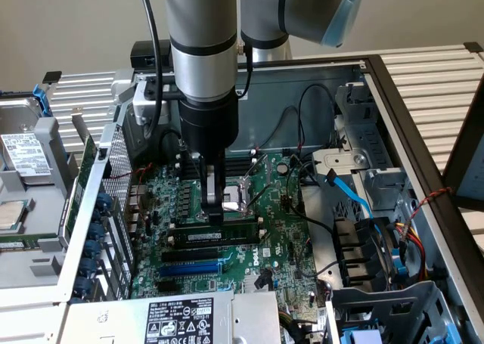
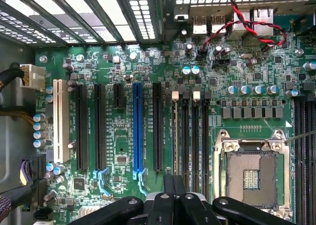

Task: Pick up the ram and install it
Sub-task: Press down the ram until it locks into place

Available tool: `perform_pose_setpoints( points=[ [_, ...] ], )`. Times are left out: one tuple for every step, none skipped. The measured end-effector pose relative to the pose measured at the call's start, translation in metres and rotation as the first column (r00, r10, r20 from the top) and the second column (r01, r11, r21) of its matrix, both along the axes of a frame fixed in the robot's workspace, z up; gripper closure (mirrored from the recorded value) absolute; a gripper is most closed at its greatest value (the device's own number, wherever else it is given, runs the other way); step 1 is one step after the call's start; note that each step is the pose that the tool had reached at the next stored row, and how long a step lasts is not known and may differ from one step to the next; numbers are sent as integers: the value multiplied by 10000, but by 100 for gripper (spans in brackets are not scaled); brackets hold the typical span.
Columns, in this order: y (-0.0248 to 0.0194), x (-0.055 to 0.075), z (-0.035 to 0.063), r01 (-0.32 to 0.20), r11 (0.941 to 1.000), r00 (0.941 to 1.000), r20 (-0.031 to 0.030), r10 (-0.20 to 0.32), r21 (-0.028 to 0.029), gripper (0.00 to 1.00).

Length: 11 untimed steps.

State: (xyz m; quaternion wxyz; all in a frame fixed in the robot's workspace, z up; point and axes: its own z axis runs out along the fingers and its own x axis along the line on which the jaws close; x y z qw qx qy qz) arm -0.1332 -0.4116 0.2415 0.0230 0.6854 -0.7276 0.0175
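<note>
We see the ram (image 1: 219,236), a long, thin green circuit-board stick with a white label strip, standing on edge in a long black memory slot on the green motherboard (image 1: 283,234). In the wrist view the ram (image 2: 175,136) shows edge-on as a pale thin line. It sits in the outermost of four parallel black memory slots (image 2: 195,136), the one farthest from the silver-framed square processor socket (image 2: 249,175). We cannot tell whether it is pressed fully home.

The black gripper (image 1: 214,217) comes straight down onto the ram's upper edge, near the middle of its length. In the wrist view the gripper (image 2: 174,183) has its two black fingers (image 2: 168,193) drawn close, with only a thin slit between them. The ram's edge runs into that slit, so they appear clamped on the stick.

On the ram's other side from the socket lie a long black expansion slot (image 1: 212,252) and then a long blue expansion slot (image 1: 189,269), both parallel to the ram. In the wrist view a twisted red-and-black wire pair (image 2: 247,27) loops above the board.

The board lies inside an open grey metal computer case (image 1: 318,72). The grey robot arm (image 1: 200,41) descends into this case. A light blue cable (image 1: 355,196) curves at the exterior view's right.
</note>
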Motion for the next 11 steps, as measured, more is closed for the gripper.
perform_pose_setpoints(
  points=[
    [0, 0, -3, 0, 10000, 10000, 0, 0, 1, 90],
    [0, 0, -5, 0, 10000, 10000, 0, 0, 0, 90],
    [0, 0, -8, 0, 10000, 10000, 0, 0, 0, 90],
    [0, 0, -10, 0, 10000, 10000, -1, 0, -1, 90],
    [0, 0, -10, 0, 10000, 10000, -1, 0, -1, 90],
    [1, 1, -11, 1, 10000, 10000, -1, -1, -1, 90],
    [5, 3, -12, 1, 10000, 10000, 1, -1, 1, 90],
    [12, 6, -12, 1, 10000, 10000, 1, -1, 1, 90],
    [21, 8, -11, 2, 10000, 10000, -1, -2, 0, 90],
    [28, 10, -12, 2, 10000, 10000, 0, -2, 0, 90],
    [29, 10, -12, 1, 10000, 10000, -1, -1, 0, 90]
  ],
)
